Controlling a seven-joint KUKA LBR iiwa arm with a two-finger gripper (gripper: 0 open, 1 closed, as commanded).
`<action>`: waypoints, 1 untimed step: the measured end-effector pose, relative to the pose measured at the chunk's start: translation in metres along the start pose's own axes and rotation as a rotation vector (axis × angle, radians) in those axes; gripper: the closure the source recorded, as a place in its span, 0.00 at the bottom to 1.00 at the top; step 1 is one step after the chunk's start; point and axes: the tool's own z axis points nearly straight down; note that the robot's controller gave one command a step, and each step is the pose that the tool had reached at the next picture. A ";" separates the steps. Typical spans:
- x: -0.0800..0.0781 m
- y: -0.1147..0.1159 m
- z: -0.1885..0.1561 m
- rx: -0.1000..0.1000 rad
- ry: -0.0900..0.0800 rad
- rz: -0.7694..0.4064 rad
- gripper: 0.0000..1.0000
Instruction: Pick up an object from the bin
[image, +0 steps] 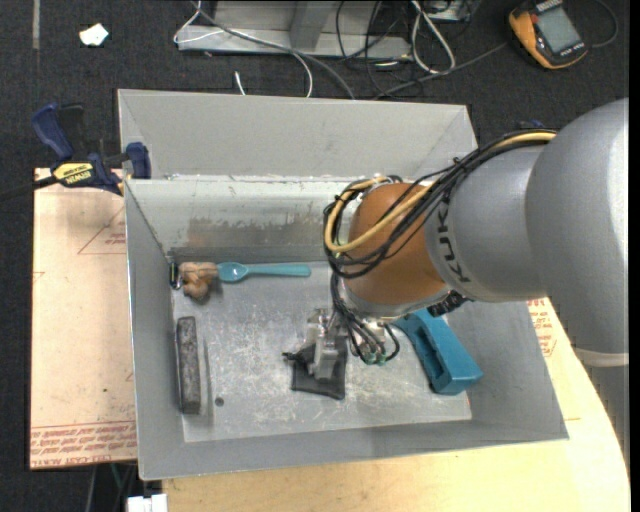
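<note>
My gripper is down near the bin floor, a little right of the middle, under the orange wrist cover. Directly below and in front of it lies a small black angular piece, touching or nearly touching the gripper's tip. I cannot tell whether the piece is gripped. A blue plastic block-shaped tool lies just right of the gripper, partly hidden by the arm.
A teal plastic spoon lies along the back wall, with a small brown lump at its left end. A long dark grey bar lies along the left wall. The arm covers the bin's right back part.
</note>
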 end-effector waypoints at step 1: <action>0.000 0.000 0.000 0.000 0.000 0.000 1.00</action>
